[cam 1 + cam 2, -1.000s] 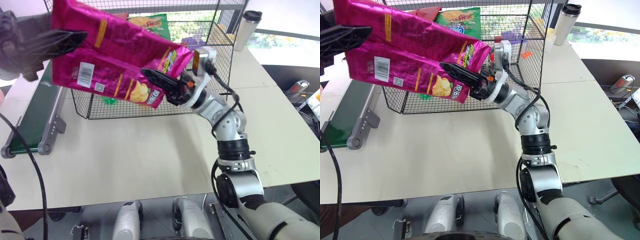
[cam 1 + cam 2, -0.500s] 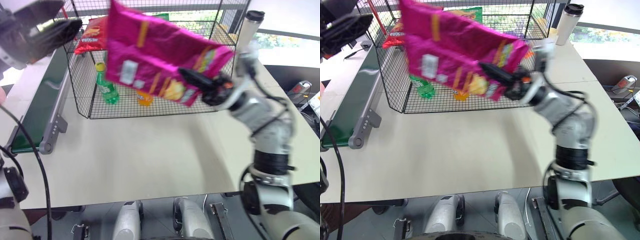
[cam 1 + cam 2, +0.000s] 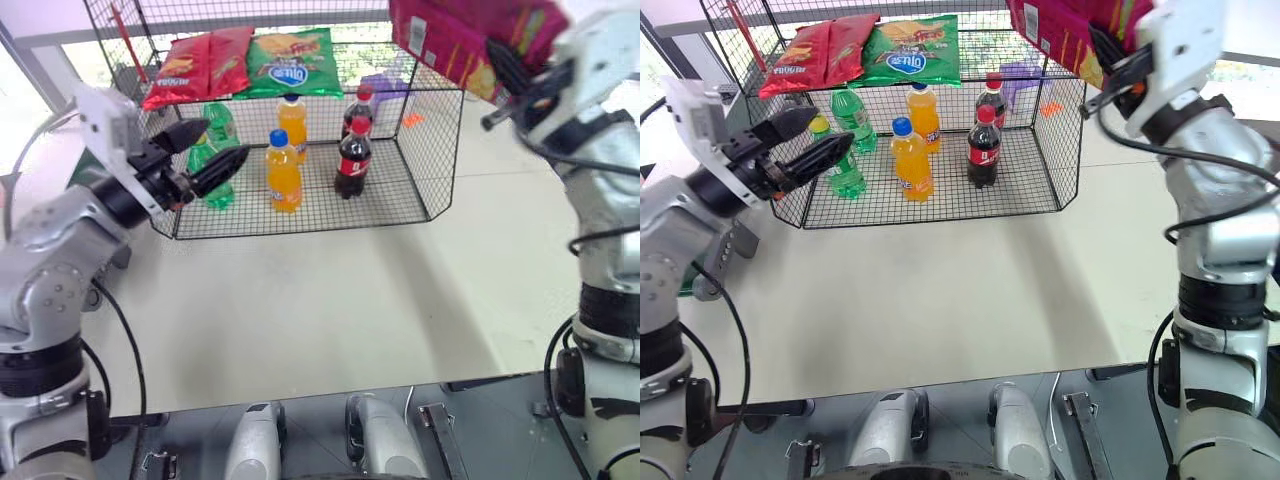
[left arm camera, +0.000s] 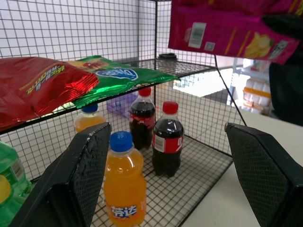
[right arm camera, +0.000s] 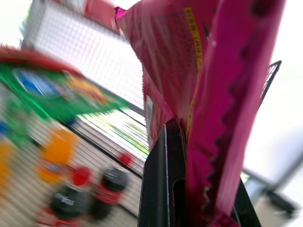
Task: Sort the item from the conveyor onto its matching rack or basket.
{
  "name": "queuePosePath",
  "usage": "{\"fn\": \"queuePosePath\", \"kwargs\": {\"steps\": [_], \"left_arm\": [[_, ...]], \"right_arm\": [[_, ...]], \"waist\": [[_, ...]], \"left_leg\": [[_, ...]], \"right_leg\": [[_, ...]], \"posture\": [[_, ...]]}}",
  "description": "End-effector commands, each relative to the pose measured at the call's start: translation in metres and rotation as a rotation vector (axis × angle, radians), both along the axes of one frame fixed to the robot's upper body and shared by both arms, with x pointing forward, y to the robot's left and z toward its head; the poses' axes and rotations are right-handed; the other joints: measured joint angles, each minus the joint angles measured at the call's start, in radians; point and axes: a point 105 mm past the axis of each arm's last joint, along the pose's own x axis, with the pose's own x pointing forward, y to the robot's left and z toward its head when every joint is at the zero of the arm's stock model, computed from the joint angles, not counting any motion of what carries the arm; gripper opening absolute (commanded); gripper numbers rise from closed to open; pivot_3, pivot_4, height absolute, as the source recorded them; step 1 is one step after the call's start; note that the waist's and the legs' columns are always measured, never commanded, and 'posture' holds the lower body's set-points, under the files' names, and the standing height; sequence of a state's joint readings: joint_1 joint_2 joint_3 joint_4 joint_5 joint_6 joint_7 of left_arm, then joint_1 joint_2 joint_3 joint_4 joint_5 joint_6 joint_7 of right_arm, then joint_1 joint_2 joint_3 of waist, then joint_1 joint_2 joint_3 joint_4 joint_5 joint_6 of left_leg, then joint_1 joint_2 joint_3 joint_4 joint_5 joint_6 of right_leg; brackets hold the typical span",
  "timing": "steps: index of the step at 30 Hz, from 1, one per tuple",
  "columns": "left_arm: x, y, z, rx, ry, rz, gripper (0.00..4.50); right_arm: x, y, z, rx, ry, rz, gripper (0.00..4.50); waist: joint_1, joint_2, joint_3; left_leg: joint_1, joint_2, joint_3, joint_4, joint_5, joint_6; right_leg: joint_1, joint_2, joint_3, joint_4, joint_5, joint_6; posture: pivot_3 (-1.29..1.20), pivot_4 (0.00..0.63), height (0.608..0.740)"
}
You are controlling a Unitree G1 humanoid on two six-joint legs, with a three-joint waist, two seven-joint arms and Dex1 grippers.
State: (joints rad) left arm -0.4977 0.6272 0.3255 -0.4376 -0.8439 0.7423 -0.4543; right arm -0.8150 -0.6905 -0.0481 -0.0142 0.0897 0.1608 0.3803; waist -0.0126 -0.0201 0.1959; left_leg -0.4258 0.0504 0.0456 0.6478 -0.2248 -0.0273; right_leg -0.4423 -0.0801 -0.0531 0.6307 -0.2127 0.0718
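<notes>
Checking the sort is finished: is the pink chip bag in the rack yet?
Out. The pink chip bag hangs from the right gripper, above the rack's right corner.

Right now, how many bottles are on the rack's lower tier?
6 visible: two green bottles at the left, two orange bottles in the middle, two cola bottles to their right. The bags above may hide more.

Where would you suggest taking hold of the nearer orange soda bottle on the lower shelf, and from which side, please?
Probably around the body just under the blue cap of the orange soda bottle, coming from the open front of the wire rack. It stands upright, apart from the cola bottles, and the chip shelf above blocks a straight-down reach. The open left gripper is nearest.
</notes>
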Motion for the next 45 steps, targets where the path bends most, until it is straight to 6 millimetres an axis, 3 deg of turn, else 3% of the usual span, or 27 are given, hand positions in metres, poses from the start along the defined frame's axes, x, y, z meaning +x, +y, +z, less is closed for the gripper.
{"fn": "queuePosePath", "kwargs": {"steps": [1, 8, 12, 16, 24, 27, 34, 45], "left_arm": [[-0.009, -0.006, 0.002, -0.011, -0.030, 0.002, 3.99], [-0.013, -0.007, -0.005, -0.049, -0.023, 0.047, 3.99], [-0.014, -0.010, -0.010, -0.047, -0.017, 0.051, 3.99], [-0.014, -0.013, -0.015, -0.036, -0.011, 0.056, 3.99], [-0.014, -0.017, -0.020, -0.043, -0.012, 0.065, 3.99], [-0.014, -0.018, -0.023, -0.044, -0.006, 0.064, 4.06], [-0.014, -0.016, -0.032, -0.057, 0.006, 0.072, 4.06], [-0.009, -0.016, -0.039, -0.061, 0.015, 0.080, 4.06]], "right_arm": [[0.013, 0.007, 0.009, -0.245, -0.176, -0.161, 0.00], [0.057, 0.020, 0.009, -0.531, -0.253, -0.359, 0.00], [0.073, 0.028, 0.022, -0.515, -0.242, -0.402, 0.00], [0.090, 0.035, 0.018, -0.499, -0.110, -0.411, 0.00], [0.099, 0.053, 0.016, -0.417, -0.010, -0.366, 0.00], [0.099, 0.058, 0.022, -0.385, -0.006, -0.342, 0.83], [0.098, 0.064, 0.020, -0.327, 0.118, -0.196, 4.35], [0.085, 0.079, 0.006, -0.272, 0.335, 0.112, 4.35]], "waist": [[-0.001, 0.000, 0.000], [-0.001, 0.000, 0.000], [-0.002, 0.000, 0.000], [0.001, 0.000, 0.000], [-0.001, 0.000, 0.000], [-0.001, 0.000, 0.000], [-0.002, 0.000, 0.000], [-0.003, 0.000, 0.000]], "left_leg": [[0.000, 0.000, 0.000, 0.000, 0.000, 0.000], [0.000, 0.000, 0.000, 0.000, 0.000, 0.000], [0.000, 0.000, 0.000, 0.000, 0.000, 0.000], [0.000, 0.000, 0.000, 0.000, 0.000, 0.000], [0.000, 0.000, 0.000, 0.000, 0.000, 0.000], [0.000, 0.000, 0.000, 0.000, 0.000, 0.000], [0.000, 0.000, 0.000, -0.001, 0.000, 0.000], [0.000, 0.000, 0.000, -0.001, 0.000, 0.000]], "right_leg": [[0.000, 0.000, 0.000, 0.000, 0.000, 0.000], [0.000, 0.000, 0.000, 0.000, 0.000, 0.000], [0.000, 0.000, 0.000, 0.000, 0.000, 0.000], [0.000, 0.000, 0.000, 0.000, 0.000, 0.000], [0.000, 0.000, 0.000, 0.000, 0.000, 0.000], [0.000, 0.000, 0.000, 0.000, 0.000, 0.000], [0.000, 0.000, 0.000, 0.000, 0.000, 0.000], [0.000, 0.000, 0.000, 0.000, 0.000, 0.000]], "posture": [[0.00, 0.150, 0.740], [0.00, 0.150, 0.740], [0.00, 0.150, 0.740], [0.00, 0.150, 0.740], [0.00, 0.150, 0.740], [0.00, 0.150, 0.740], [0.00, 0.150, 0.740], [0.00, 0.150, 0.740]]}}
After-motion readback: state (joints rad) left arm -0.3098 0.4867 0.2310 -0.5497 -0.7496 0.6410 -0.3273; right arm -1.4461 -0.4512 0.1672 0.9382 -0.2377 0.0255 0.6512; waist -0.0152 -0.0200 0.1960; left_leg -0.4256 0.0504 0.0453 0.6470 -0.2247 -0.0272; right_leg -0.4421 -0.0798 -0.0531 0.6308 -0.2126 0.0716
